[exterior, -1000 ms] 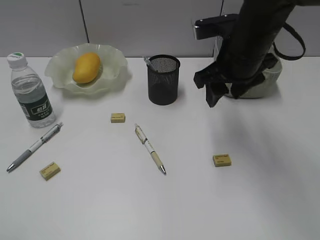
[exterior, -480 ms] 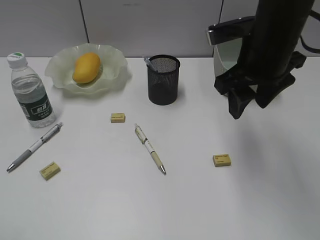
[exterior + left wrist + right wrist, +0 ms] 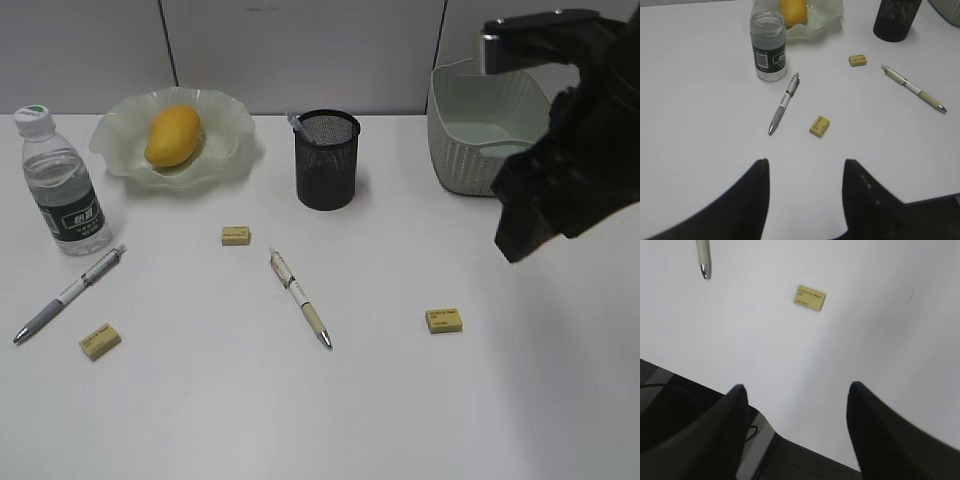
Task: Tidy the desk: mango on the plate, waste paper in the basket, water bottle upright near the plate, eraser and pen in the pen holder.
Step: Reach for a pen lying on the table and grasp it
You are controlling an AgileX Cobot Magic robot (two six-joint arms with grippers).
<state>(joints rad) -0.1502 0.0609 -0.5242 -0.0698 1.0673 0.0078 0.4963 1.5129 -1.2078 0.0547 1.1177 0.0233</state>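
Both grippers hang with jaws wide, holding nothing — the right gripper (image 3: 795, 395) above the desk (image 3: 400, 400) near 1 eraser (image 3: 809, 297); the mango (image 3: 173, 135) sits on the plate (image 3: 235, 125).

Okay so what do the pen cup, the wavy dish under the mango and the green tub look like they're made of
Pen holder: black wire mesh, probably metal; light shows through the weave. Plate: translucent pale green, glossy ruffled rim, glass or plastic, can't tell which. Basket: matte pale green, likely moulded plastic with a woven-look pattern.
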